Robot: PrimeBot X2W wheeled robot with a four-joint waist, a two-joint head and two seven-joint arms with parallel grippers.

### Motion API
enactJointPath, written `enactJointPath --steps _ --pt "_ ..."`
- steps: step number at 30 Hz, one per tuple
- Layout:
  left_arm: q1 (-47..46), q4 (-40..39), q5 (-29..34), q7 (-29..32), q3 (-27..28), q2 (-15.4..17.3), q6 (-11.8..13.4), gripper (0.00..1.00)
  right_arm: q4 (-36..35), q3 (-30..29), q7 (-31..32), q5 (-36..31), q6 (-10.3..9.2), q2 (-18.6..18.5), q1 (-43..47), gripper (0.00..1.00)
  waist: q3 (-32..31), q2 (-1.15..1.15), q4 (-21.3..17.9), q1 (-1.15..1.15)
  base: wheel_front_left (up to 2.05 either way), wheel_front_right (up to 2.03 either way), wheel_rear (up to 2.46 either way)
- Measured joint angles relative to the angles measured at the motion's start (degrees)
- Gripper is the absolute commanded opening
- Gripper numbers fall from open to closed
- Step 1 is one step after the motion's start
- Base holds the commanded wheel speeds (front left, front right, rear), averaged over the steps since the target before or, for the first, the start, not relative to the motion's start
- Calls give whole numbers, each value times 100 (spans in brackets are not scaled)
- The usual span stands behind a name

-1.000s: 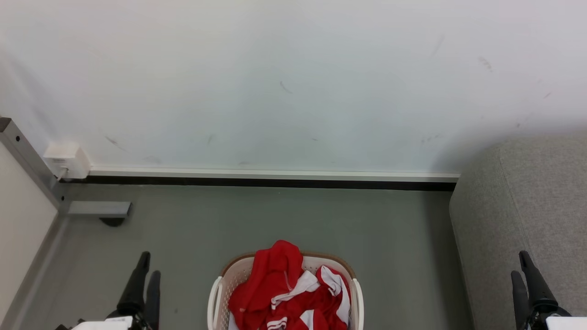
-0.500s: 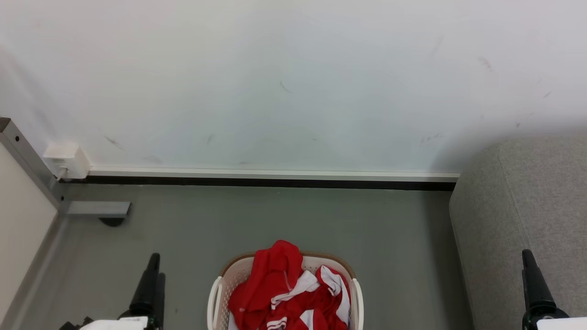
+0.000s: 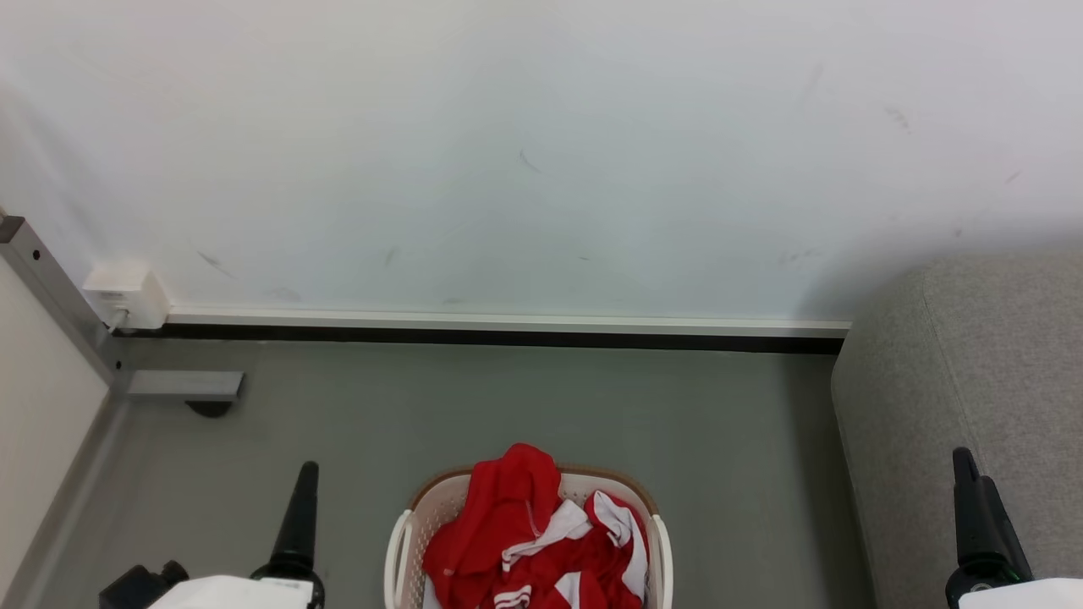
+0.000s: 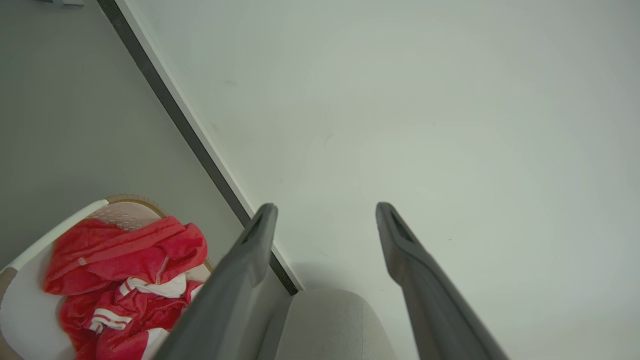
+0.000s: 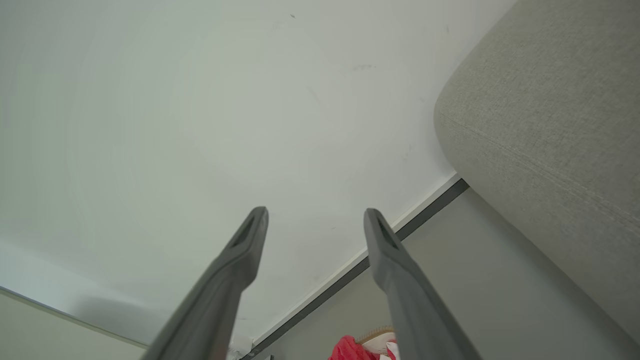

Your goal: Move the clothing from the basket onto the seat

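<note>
Clothing is lying heaped in the basket at 6 o'clock in the head view, red folds rising over the far rim. The basket is sitting on the grey floor. The seat is standing at 4 o'clock, well apart from the basket. The left gripper is hovering at 7 o'clock, jaws spread wide, gripping nothing. The right gripper is hovering at 5 o'clock near the seat, jaws likewise apart and empty. A white wall is running behind.
</note>
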Motion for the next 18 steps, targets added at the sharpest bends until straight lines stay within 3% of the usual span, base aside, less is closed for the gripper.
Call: enactJointPath --steps 18 --pt "30 -176 2304 -376 -274 13 199 100 -58 230 -376 -2023 0 -204 65 100 -32 0 40 0 0 0 0"
